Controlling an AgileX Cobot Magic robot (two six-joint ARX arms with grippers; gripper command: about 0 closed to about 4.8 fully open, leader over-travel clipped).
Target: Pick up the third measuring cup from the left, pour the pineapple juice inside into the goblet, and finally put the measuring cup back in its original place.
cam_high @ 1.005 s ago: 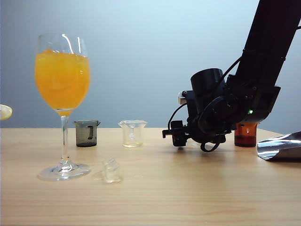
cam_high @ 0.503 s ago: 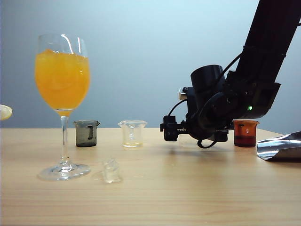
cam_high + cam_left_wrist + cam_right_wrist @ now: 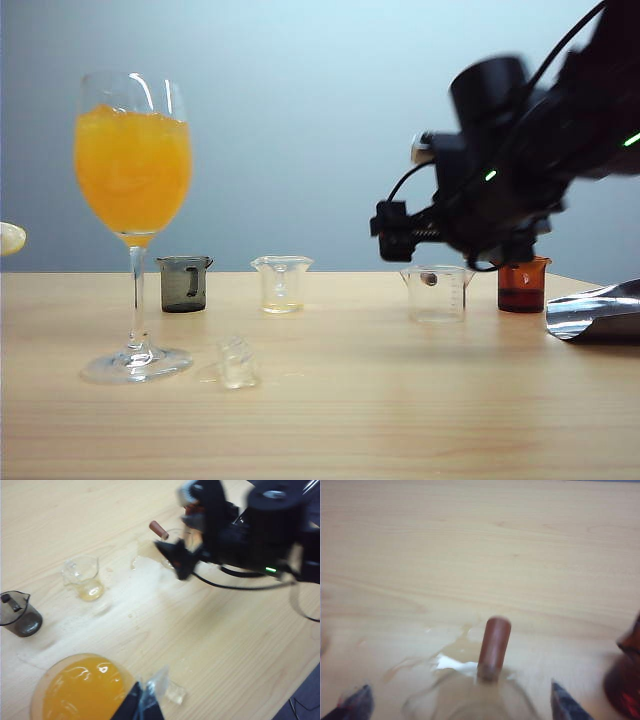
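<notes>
- Clear plastic, the third measuring cup [image 3: 436, 293] stands upright on the pale wooden table [image 3: 400, 400], looking empty, with a reddish-brown dot near its rim.
- Seen from the right wrist, the same cup [image 3: 475, 700] sits between the two dark fingertips [image 3: 565, 705], touching neither, with a brown cylinder-like handle sticking up at its rim.
- Right gripper [image 3: 395, 232] hangs above the cup and clear of it, jaws released and spread wide, holding nothing; the arm is motion-blurred.
- Spilled clear liquid [image 3: 445, 660] wets the wood just beside the cup.
- Tall goblet [image 3: 133, 220] stands well apart at the table's left, filled high with orange drink.
- Between goblet and third cup stand a smoky grey cup [image 3: 184, 283] and a narrower clear cup [image 3: 282, 284] with a little pale yellow liquid at its bottom.
- Just beside the third cup, on the far right, is a cup of dark red-brown liquid [image 3: 523, 285].
- Small clear object [image 3: 236, 362] lies near the goblet's foot.
- Left gripper [image 3: 145, 702] shows only as dark tips above the goblet's rim; it is closed.
</notes>
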